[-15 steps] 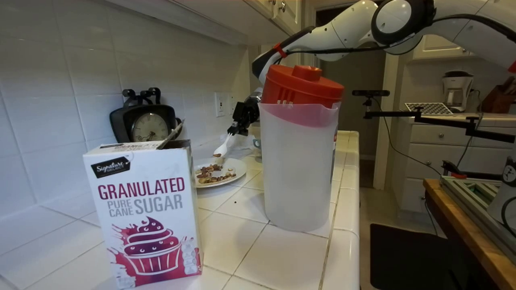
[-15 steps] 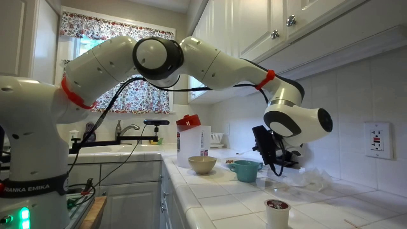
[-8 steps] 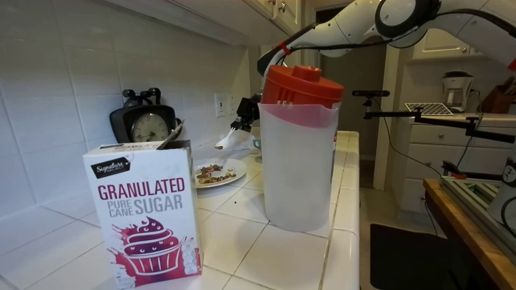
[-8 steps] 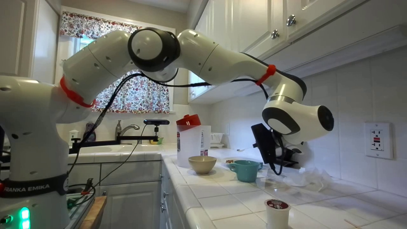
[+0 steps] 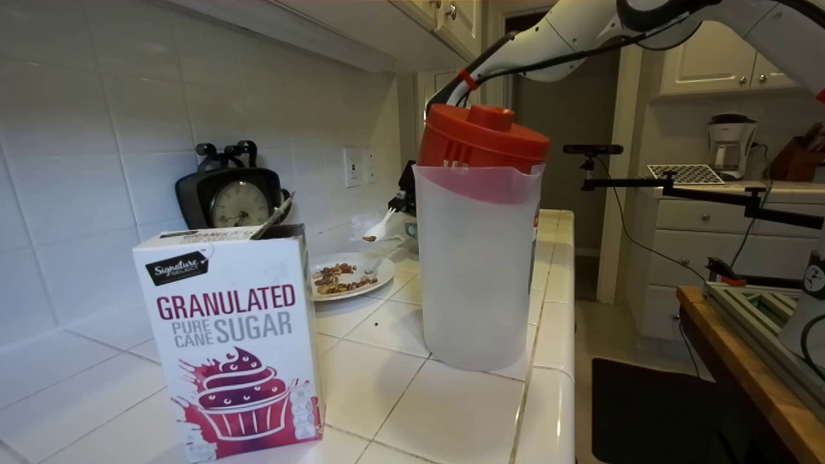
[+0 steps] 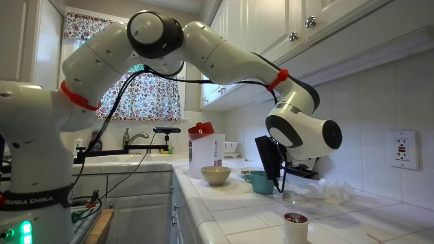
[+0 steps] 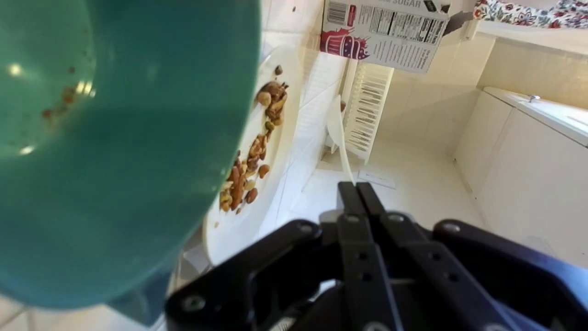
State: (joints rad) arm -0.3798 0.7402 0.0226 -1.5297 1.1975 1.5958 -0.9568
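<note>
My gripper (image 7: 354,187) is shut on the handle of a white plastic spoon (image 7: 337,126) in the wrist view. The spoon, with a brown nut piece at its bowl, also shows in an exterior view (image 5: 381,227), held in the air by the gripper (image 5: 398,205), which the pitcher partly hides. A teal cup (image 7: 183,151) with brown specks inside fills the left of the wrist view, close beside the gripper; it also stands in an exterior view (image 6: 258,184). A white plate (image 5: 385,270) with mixed nuts (image 5: 341,280) lies beyond the cup.
A pitcher (image 5: 477,283) with a tilted red lid and a sugar box (image 5: 232,348) stand on the counter. A beige bowl (image 6: 215,176), coffee pod (image 6: 295,228) and crumpled clear plastic (image 6: 329,193) are near the cup. A black clock (image 5: 238,203) stands by the wall; cabinets (image 6: 271,30) hang above.
The gripper has carried the spoon away from above the plate, toward the teal cup. The arm's elbow has risen. The spoon stays held; the cup and plate have not moved.
</note>
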